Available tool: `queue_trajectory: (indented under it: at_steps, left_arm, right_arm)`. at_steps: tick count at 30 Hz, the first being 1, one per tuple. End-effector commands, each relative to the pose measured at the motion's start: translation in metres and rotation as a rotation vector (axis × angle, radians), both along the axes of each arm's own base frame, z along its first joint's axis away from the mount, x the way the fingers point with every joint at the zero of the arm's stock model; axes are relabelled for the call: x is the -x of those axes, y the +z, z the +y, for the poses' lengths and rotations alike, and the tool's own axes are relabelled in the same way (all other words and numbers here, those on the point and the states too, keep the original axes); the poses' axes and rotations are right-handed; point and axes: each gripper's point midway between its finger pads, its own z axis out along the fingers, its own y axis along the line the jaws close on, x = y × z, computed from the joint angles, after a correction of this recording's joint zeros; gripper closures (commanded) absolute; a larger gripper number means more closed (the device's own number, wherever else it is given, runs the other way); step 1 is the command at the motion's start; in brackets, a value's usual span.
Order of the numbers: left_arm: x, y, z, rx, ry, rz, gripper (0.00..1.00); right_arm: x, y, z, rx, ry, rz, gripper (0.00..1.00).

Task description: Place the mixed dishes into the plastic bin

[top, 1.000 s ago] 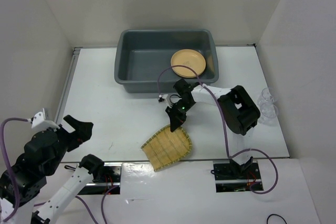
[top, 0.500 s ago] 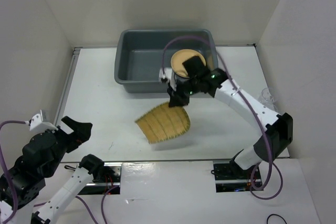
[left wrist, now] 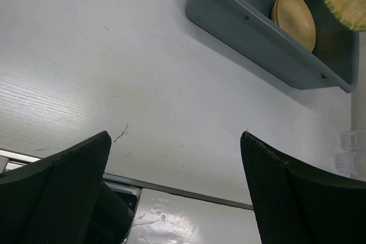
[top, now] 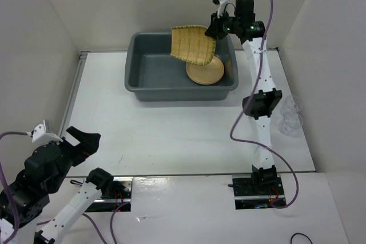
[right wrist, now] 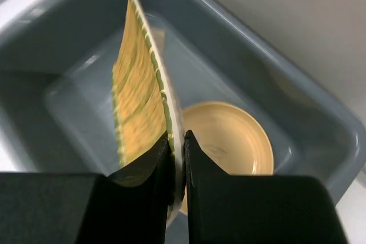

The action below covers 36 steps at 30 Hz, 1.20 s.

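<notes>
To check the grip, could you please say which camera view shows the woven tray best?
Top external: the woven tray shows nearly whole, held above the bin. The right wrist sees it edge-on between the fingers; the left wrist catches only a corner.

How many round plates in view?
1. A round plate lies in the right end of the bin, partly behind the tray that the right gripper holds above it. A second could be stacked under it; cannot tell.
</notes>
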Motion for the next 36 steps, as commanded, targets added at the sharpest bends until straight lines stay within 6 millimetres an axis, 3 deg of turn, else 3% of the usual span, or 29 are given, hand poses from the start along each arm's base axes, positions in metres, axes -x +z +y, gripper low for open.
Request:
queue_trajectory:
  at_steps: [1, 2, 3, 5, 8, 9, 10, 11, 20, 22, 30, 32, 36]
  left_arm:
    - [-0.002, 0.001, 0.001, -0.007, 0.001, -0.011, 0.00]
    - [-0.002, 0.001, 0.001, -0.007, 0.001, -0.011, 0.00]
    - [-0.002, 0.001, 0.001, -0.007, 0.001, -0.011, 0.00]
    - [-0.002, 0.001, 0.001, -0.007, 0.001, -0.011, 0.00]
    - [-0.001, 0.001, -0.001, -0.003, -0.007, -0.009, 0.00]
    - [-0.001, 0.001, -0.001, -0.003, -0.007, -0.009, 0.00]
    - [-0.003, 0.000, -0.002, -0.007, -0.007, -0.001, 0.00]
    - [-0.003, 0.000, -0.002, -0.007, -0.007, 0.000, 0.00]
    - [-0.006, -0.004, -0.003, -0.019, -0.007, 0.024, 0.00]
    - [-0.006, -0.004, -0.003, -0.019, -0.007, 0.024, 0.00]
    - [-0.005, -0.003, -0.001, -0.009, 0.006, 0.014, 0.00]
    - [-0.005, -0.003, -0.001, -0.009, 0.006, 0.014, 0.00]
    - [-0.004, -0.002, -0.001, -0.005, 0.006, 0.006, 0.00]
  right_arm:
    - [-0.019, -0.014, -0.015, -0.080, -0.086, 0.080, 1.00]
    - [-0.029, -0.021, -0.030, -0.109, -0.143, 0.122, 1.00]
    - [-0.038, -0.038, -0.036, -0.108, -0.166, 0.152, 1.00]
    - [-0.049, -0.051, -0.049, -0.087, -0.225, 0.152, 1.00]
    - [-0.062, -0.070, -0.054, -0.066, -0.264, 0.159, 1.00]
    - [-0.062, -0.073, -0.055, -0.054, -0.258, 0.152, 1.00]
    - [-0.067, -0.092, -0.057, -0.040, -0.274, 0.180, 1.00]
    - [-0.066, -0.099, -0.059, -0.024, -0.279, 0.190, 1.00]
    - [-0.077, -0.145, -0.079, 0.046, -0.366, 0.248, 1.00]
    - [-0.079, -0.146, -0.083, 0.058, -0.389, 0.245, 0.98]
    - [-0.090, -0.149, -0.115, 0.120, -0.553, 0.223, 0.65]
    - [-0.090, -0.143, -0.119, 0.127, -0.574, 0.209, 0.52]
    - [-0.087, -0.108, -0.131, 0.128, -0.642, 0.149, 0.42]
